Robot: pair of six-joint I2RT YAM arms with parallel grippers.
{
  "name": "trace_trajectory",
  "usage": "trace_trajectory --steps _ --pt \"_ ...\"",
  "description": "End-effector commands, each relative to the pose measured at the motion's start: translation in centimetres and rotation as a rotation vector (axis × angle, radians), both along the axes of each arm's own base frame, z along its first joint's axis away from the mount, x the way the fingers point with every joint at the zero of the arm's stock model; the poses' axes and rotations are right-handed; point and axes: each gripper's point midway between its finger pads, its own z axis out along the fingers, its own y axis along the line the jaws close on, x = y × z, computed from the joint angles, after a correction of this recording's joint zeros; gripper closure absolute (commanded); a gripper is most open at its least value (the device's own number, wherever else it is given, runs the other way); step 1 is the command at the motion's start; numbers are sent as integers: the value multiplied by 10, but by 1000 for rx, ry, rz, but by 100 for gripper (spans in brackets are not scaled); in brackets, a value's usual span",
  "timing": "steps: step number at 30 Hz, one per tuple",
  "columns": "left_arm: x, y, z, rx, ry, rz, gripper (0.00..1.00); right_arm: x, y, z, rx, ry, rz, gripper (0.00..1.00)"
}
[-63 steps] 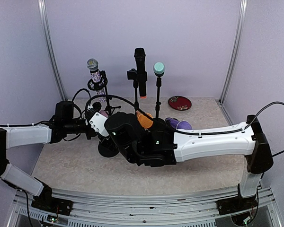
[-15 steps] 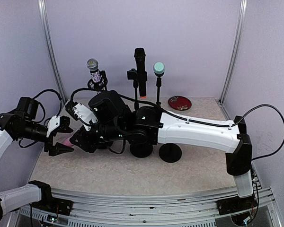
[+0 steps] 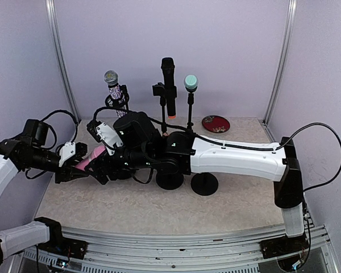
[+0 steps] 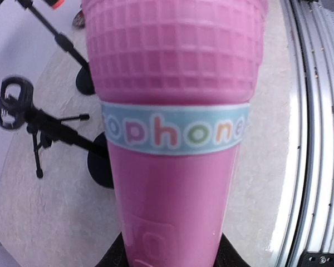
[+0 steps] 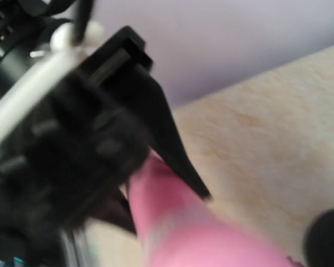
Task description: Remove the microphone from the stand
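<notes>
Beige tabletop (image 3: 227, 205) | left claw (image 3: 78, 169) pinching pink microphone (image 4: 172, 167) base | right claw (image 3: 102, 166) beside it, grip unclear

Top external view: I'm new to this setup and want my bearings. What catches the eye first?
The pink toy microphone, low on the left, with the left gripper closed on it; it fills the left wrist view. Along the back, three more stand on stands: a sparkly microphone, a black microphone and a teal-headed microphone.
</notes>
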Motion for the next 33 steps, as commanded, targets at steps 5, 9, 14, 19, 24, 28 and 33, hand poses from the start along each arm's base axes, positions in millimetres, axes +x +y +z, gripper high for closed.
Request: trace_trajectory --steps 5,9,14,19,24,28,33 --pt "46 82 -96 275 -20 275 70 42 -57 72 129 -129 -256 0" --pt "59 134 -143 442 -14 402 70 61 -65 71 98 -168 -345 0" --pt "71 182 -170 535 2 533 69 87 -59 55 20 -228 -444 0" --pt "80 215 -182 605 -2 633 67 110 -41 33 -32 -298 -501 0" --pt "83 236 -188 648 1 687 60 136 -30 14 -60 -329 -562 0" --pt "80 248 -195 660 24 699 54 156 -30 -11 -79 -311 -594 2" --pt "74 246 -202 661 43 663 36 176 -26 -38 -90 -306 -605 3"
